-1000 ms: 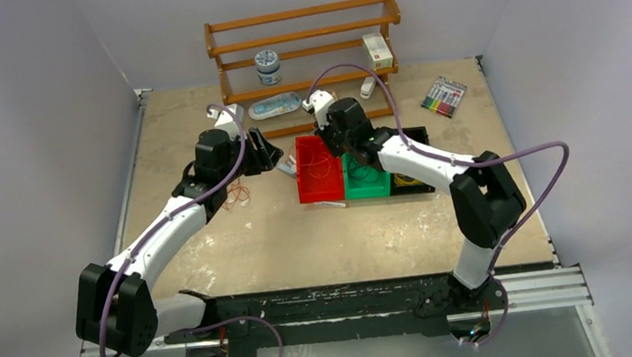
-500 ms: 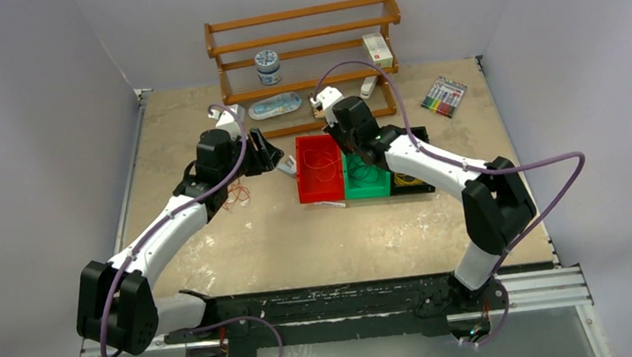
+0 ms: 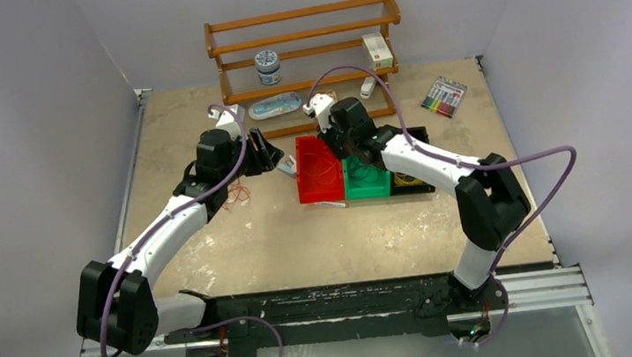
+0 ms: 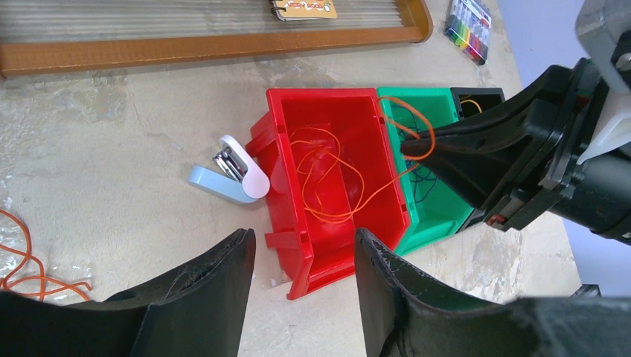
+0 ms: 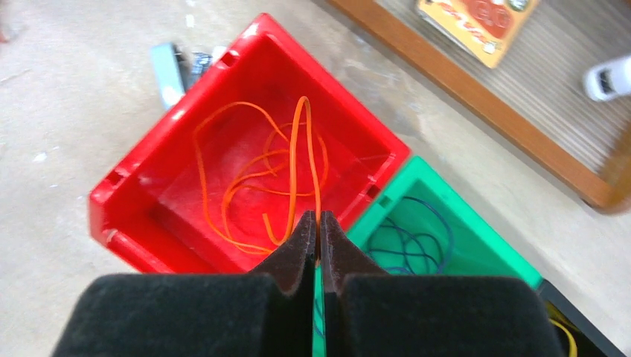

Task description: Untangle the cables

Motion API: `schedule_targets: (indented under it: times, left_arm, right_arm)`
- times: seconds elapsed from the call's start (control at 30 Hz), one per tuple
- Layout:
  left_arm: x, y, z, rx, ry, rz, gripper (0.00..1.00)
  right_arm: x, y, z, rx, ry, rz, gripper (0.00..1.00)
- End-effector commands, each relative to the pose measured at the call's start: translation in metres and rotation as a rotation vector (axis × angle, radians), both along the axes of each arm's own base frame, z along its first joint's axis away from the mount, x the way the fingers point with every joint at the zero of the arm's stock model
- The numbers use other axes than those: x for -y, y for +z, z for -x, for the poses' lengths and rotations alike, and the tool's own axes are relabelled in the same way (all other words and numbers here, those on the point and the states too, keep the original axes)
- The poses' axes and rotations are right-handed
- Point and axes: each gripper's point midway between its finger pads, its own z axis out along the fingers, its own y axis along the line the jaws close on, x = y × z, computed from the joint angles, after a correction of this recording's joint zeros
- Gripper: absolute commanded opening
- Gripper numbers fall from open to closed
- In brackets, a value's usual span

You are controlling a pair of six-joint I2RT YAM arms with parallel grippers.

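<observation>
Over the red bin | right pincer clamped on orange cable, left pincer apart and empty | risk: loop overhangs green bin, may drop across the wall on release.

Bins: red bin; green bin; black bin. Contents: orange cables in the red, dark blue cables in the green, a yellow cable in the black; more orange strands at the left frame edge. Also: stapler, pale blue and white; counter, mottled beige; rack, orange-brown wood; markers, mixed colours; left pincer and right pincer, black.
</observation>
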Motion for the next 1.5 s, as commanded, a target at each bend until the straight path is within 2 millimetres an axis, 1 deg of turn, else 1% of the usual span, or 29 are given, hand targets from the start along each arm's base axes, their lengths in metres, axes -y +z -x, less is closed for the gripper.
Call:
schedule_targets:
  times: [0.0, 0.13, 0.23, 0.53, 0.6, 0.7, 0.8, 0.93, 1.03, 1.1, 1.2, 1.27, 1.33, 1.47]
  left_arm:
    - [0.005, 0.020, -0.002, 0.052, -0.006, 0.033, 0.50]
    - [0.004, 0.020, -0.002, 0.052, -0.003, 0.030, 0.50]
    - [0.004, 0.020, -0.002, 0.053, -0.001, 0.028, 0.50]
    - [0.004, 0.018, -0.002, 0.047, -0.004, 0.025, 0.50]
    - [0.004, 0.018, -0.002, 0.047, -0.002, 0.024, 0.50]
    - [0.002, 0.015, -0.002, 0.040, 0.005, 0.015, 0.50]
    - [0.001, 0.013, -0.002, 0.035, 0.012, 0.009, 0.50]
    - [-0.003, 0.012, -0.001, 0.033, 0.031, -0.001, 0.50]
    - [-0.008, 0.011, -0.002, 0.029, 0.057, -0.015, 0.50]
    - [-0.011, 0.011, -0.003, 0.028, 0.071, -0.022, 0.51]
    - [-0.015, 0.009, -0.004, 0.024, 0.093, -0.030, 0.52]
    - [-0.018, 0.009, -0.005, 0.023, 0.114, -0.039, 0.53]
    - [-0.026, 0.007, -0.007, 0.016, 0.157, -0.055, 0.54]
    - [-0.044, 0.001, -0.009, -0.005, 0.252, -0.094, 0.57]
  right_arm:
    - [-0.037, 0.014, 0.000, -0.002, 0.133, -0.120, 0.00]
    - [-0.048, 0.003, 0.003, -0.042, 0.169, -0.143, 0.00]
    - [-0.051, -0.005, 0.003, -0.072, 0.168, -0.145, 0.00]
    - [-0.050, -0.041, -0.003, -0.162, 0.137, -0.077, 0.00]
    - [-0.048, -0.047, -0.007, -0.163, 0.118, -0.061, 0.00]
    - [-0.046, -0.051, -0.012, -0.152, 0.098, -0.048, 0.00]
    - [-0.049, -0.049, -0.014, -0.140, 0.101, -0.060, 0.03]
    - [-0.054, -0.039, -0.016, -0.120, 0.111, -0.090, 0.15]
    - [-0.054, -0.027, -0.017, -0.094, 0.109, -0.107, 0.28]
    - [-0.053, -0.021, -0.017, -0.085, 0.106, -0.111, 0.34]
    - [-0.050, -0.014, -0.015, -0.078, 0.102, -0.111, 0.42]
    - [-0.048, -0.009, -0.013, -0.072, 0.099, -0.110, 0.44]
    - [-0.045, 0.000, -0.009, -0.060, 0.099, -0.120, 0.47]
    - [-0.041, 0.028, 0.001, -0.015, 0.106, -0.168, 0.53]
